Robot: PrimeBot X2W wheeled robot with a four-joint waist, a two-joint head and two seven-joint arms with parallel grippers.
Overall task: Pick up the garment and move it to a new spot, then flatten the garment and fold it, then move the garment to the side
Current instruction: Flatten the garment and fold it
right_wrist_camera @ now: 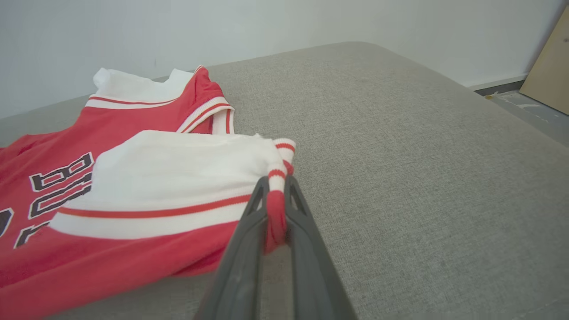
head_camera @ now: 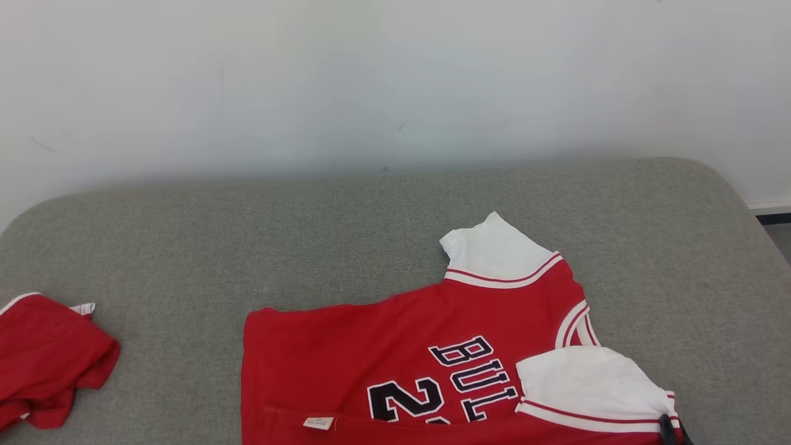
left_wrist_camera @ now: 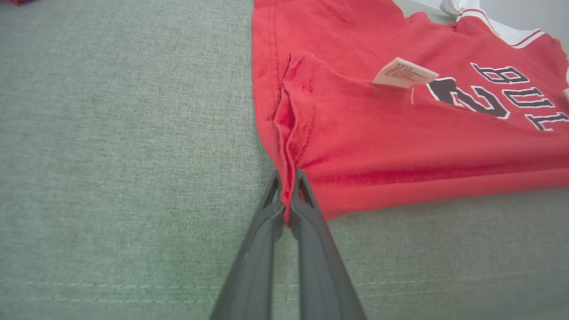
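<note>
Left fingers [left_wrist_camera: 313, 240] clamped on jersey [left_wrist_camera: 378, 133] hem, right fingers [right_wrist_camera: 306, 249] on cuff [right_wrist_camera: 279, 171]; thin pinches, uneven pull cd slip fabric free.

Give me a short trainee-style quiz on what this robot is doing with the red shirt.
1. True or false: the left end effector is shut on the red jersey at its hem corner.
2. What does the right end effector pinch? A) the jersey's striped sleeve trim B) a towel C) nothing
3. Fill in: in the head view, a second red garment lies to the jersey's ____.
Key: 1 true; 2 A; 3 left.
</note>
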